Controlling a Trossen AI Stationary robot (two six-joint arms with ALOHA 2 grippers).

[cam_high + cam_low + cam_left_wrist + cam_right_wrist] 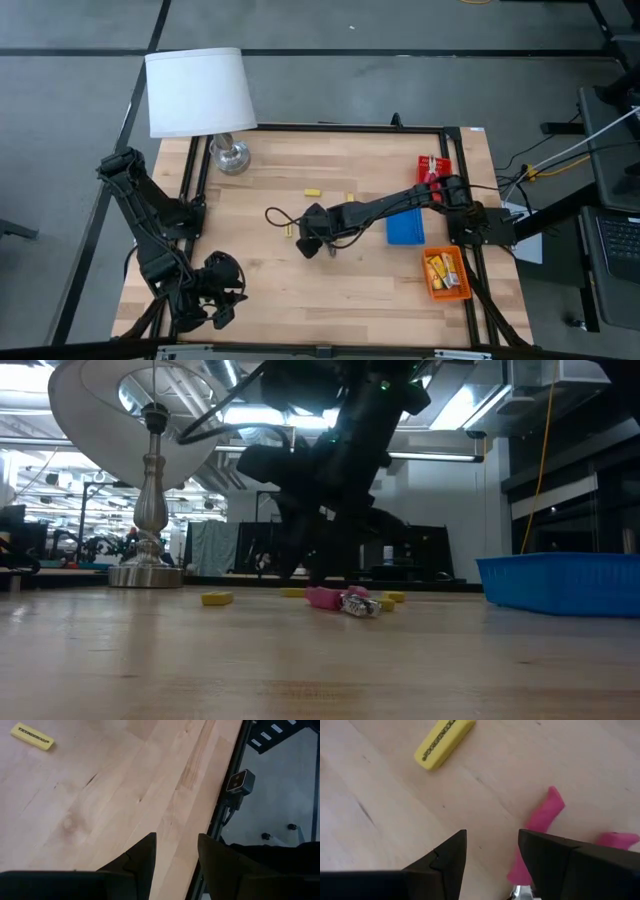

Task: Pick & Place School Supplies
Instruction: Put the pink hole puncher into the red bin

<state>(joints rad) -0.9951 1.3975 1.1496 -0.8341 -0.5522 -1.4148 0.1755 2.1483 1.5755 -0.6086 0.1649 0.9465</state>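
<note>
Jaws parted, the right gripper hovers mid-frame over the pink-handled tool; yellow erasers remain loose on the bench, the orange tray partly filled, and the left gripper, released, waits lower left.

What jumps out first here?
The right arm stretched to mid-table, its gripper low over a pink-handled tool, fingers open, a yellow eraser just beyond. Then the big white lamp at the far left corner, and the red, blue and orange trays along the right edge.
</note>
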